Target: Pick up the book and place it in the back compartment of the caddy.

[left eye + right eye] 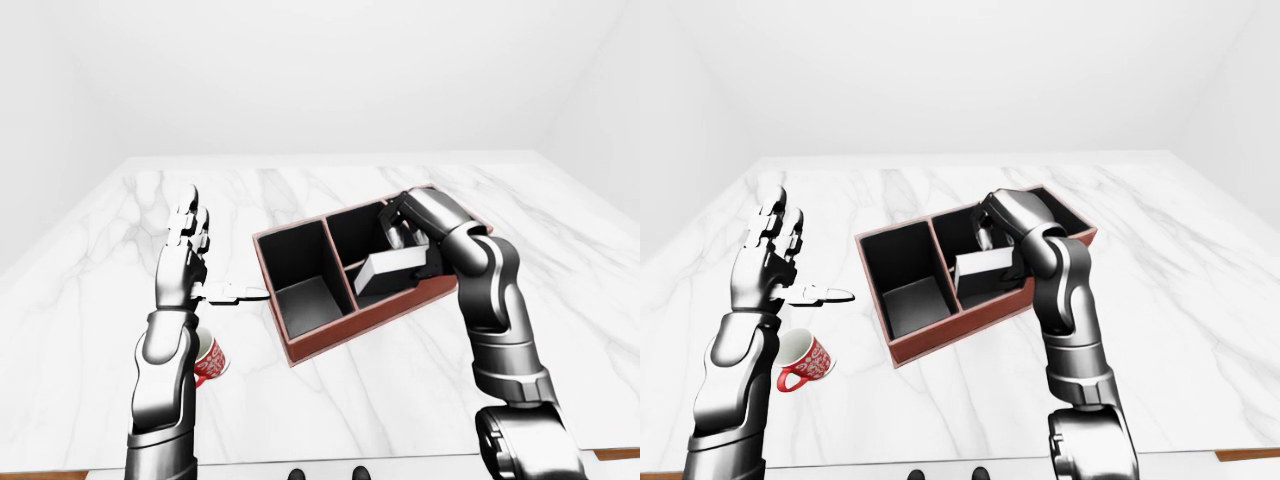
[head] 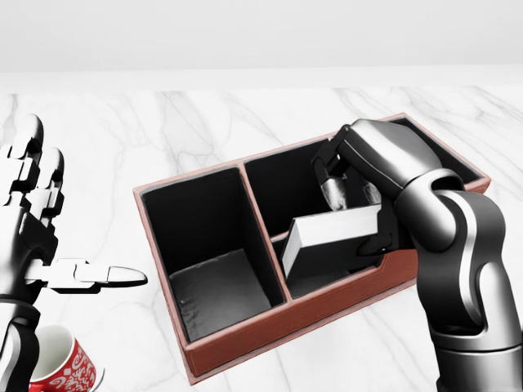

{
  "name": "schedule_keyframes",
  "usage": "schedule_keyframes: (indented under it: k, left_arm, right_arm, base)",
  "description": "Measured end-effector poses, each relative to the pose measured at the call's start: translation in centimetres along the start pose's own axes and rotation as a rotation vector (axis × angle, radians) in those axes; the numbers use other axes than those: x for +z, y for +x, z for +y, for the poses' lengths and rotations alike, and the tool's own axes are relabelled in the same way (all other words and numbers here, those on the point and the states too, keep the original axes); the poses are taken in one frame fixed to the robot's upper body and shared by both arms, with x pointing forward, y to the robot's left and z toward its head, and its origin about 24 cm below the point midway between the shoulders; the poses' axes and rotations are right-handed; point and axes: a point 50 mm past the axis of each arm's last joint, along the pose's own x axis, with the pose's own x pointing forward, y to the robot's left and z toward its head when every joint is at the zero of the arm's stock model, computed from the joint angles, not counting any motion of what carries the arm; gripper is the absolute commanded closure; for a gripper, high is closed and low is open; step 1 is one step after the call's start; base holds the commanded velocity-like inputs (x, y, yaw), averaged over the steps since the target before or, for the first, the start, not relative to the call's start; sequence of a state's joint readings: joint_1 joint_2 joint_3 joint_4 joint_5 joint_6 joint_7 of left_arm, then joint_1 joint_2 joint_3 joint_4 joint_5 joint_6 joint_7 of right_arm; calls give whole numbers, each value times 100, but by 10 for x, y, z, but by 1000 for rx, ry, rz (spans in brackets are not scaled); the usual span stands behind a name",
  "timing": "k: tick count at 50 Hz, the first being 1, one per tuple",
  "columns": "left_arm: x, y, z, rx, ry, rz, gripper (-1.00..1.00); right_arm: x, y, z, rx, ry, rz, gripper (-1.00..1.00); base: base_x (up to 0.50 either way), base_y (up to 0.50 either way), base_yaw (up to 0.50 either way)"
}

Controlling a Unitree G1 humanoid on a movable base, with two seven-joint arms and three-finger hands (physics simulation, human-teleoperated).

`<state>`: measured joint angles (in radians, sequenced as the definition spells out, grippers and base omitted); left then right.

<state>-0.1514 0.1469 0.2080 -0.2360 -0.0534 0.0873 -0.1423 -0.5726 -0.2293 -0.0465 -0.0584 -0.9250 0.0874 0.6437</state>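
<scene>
No word, number, brand or sign can be read anywhere in these views. Only one printed surface is seen — the red mug [image 1: 804, 361] at the lower left of the right-eye view, lying tilted on the marble table [image 1: 1200, 300]; white scrollwork or script-like marks are carried on its red wall, but they are too small and blurred to be made out as letters. The book [image 2: 331, 231] is shown with plain white edges and a black face — no title is visible.
</scene>
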Motion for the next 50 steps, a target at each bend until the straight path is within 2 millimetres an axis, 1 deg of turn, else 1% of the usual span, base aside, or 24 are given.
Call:
schedule_keyframes:
  k: [50]
  left_arm:
    - [-2, 0, 0, 0, 2, 9, -100]
  right_arm:
    - [-16, 15, 6, -29, 38, 55, 100]
  base:
    - [0, 0, 0]
